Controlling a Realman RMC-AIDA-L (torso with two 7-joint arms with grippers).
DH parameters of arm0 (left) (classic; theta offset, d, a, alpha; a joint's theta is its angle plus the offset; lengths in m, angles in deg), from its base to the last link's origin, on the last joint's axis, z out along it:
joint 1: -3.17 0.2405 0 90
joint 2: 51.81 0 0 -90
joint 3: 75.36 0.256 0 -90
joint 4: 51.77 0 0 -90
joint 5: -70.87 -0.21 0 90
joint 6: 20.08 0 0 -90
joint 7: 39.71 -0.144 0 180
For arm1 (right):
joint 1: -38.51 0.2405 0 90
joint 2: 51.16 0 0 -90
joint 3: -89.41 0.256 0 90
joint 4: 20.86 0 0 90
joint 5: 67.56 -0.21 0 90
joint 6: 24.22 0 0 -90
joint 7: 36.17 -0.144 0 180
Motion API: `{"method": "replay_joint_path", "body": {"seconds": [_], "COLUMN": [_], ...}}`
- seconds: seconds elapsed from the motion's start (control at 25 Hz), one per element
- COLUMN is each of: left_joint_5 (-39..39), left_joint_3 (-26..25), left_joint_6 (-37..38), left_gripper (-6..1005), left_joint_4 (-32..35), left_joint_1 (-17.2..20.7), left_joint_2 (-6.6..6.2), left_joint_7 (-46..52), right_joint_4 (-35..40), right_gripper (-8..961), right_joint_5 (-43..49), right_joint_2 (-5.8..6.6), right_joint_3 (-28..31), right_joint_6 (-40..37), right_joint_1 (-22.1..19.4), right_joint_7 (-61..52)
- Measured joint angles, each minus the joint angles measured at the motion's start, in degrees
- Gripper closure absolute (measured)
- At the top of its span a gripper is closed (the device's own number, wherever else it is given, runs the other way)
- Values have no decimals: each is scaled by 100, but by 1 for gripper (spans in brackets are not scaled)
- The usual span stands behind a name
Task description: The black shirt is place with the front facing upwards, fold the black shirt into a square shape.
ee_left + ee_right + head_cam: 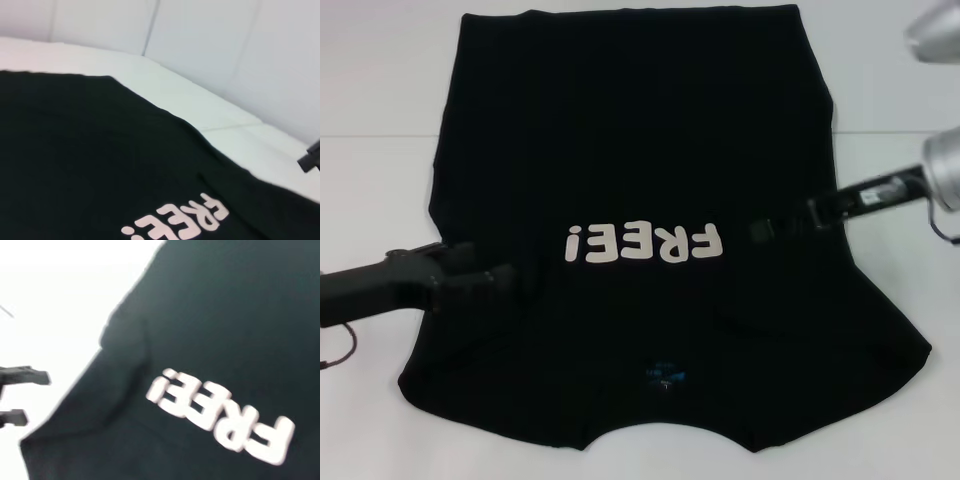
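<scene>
Shirt first: the black shirt (650, 180) lies spread front-up on the white table (370, 100), white lettering (645, 243) reading upside down. Left gripper (505, 282) sits over its left edge, right gripper (765, 228) over the right edge; the left one is open, finger spread can't be made out on the right one.

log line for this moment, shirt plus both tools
black shirt: flat on white table, print up | left tool: over its left edge | right tool: over its right edge | folding: not visible

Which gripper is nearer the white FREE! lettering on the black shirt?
Right. The right gripper sits just beside the FREE! lettering; the left gripper is farther off, over the black shirt.
</scene>
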Motion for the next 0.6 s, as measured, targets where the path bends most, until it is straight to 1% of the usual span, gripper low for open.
{"method": "replay_joint_path", "body": {"seconds": [0.08,0.2,0.24,0.32,0.4,0.48,0.56,0.6], "left_joint_5": [-12,-50,-66,-158,-336,-582,-902,-1151], "left_joint_3": [-6,17,35,53,55,58,68,76], "left_joint_6": [202,604,693,861,975,1129,1264,1338], "left_gripper": [119,119,119,120,120,120,120,120], "left_joint_4": [0,0,1,51,167,316,433,489], "left_joint_1": [11,23,32,54,69,67,24,-27], "left_joint_2": [-104,-354,-434,-592,-708,-783,-850,-896], "left_joint_7": [444,1431,1774,2676,3339,3996,4642,5018], "right_joint_4": [-11,-12,-15,-14,-15,-17,-22,-30], "right_gripper": [636,506,466,386,305,219,128,83], "right_joint_5": [-437,-1030,-1212,-1477,-1643,-1693,-1698,-1691], "right_joint_2": [-10,-51,-82,-176,-322,-474,-595,-631], "right_joint_3": [172,320,345,379,448,542,604,613], "right_joint_6": [-150,-434,-571,-711,-703,-621,-543,-506], "right_joint_1": [-281,-726,-876,-1152,-1429,-1641,-1785,-1840], "right_joint_7": [703,1806,2204,3031,3772,4366,4738,4866]}}
